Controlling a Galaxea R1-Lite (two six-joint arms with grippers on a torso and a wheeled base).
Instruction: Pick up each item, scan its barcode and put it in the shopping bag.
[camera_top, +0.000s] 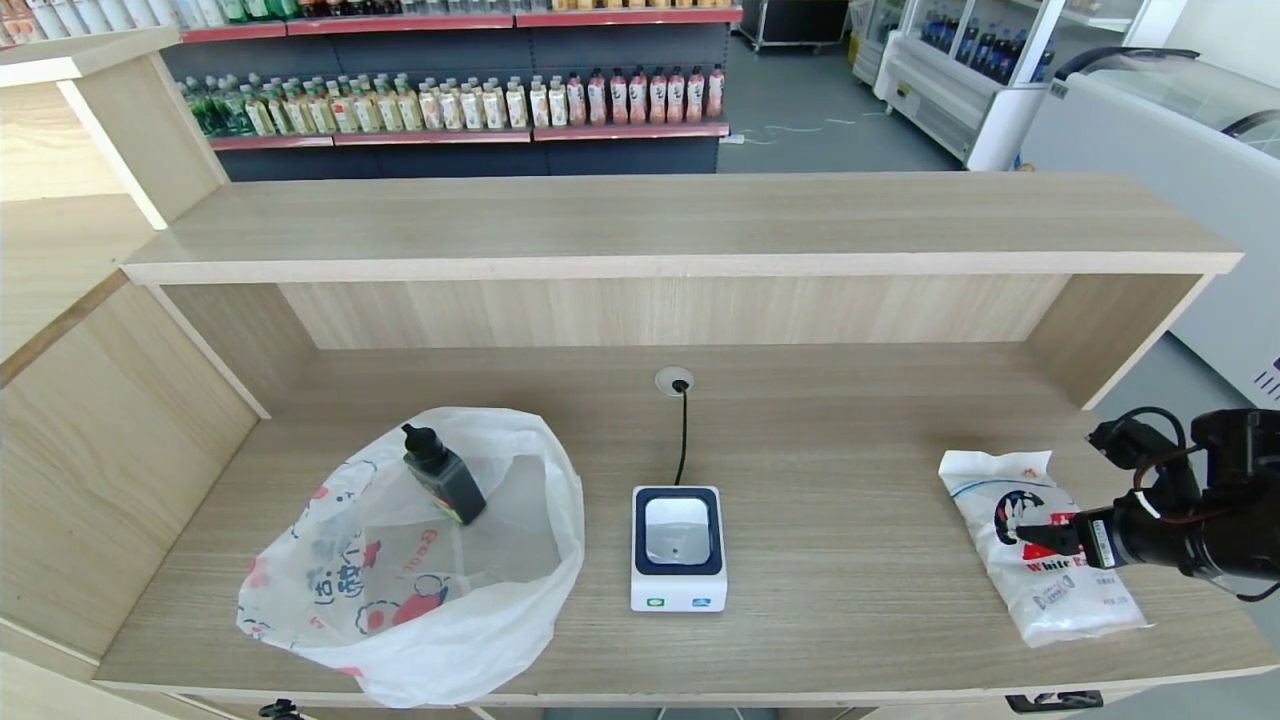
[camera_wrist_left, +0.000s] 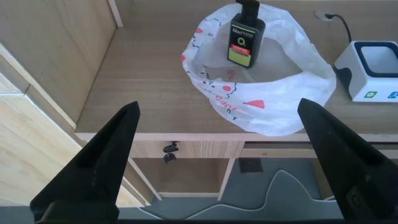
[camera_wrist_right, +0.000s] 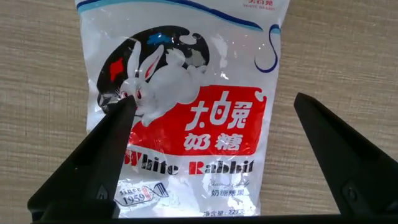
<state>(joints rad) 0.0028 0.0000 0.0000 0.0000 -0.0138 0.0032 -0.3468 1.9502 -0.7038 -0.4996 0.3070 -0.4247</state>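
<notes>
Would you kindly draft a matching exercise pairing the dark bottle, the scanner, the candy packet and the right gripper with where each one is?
1 dark bottle
2 scanner
3 candy packet
4 right gripper

A middle of the counter
B open, over the candy packet
C inside the shopping bag
D flat at the counter's right end

Pairs: 1-C, 2-A, 3-D, 4-B.

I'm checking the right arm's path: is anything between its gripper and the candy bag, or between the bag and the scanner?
Nothing visible. The right gripper hangs open directly over the candy bag, and only bare counter lies between that bag and the scanner.
</notes>
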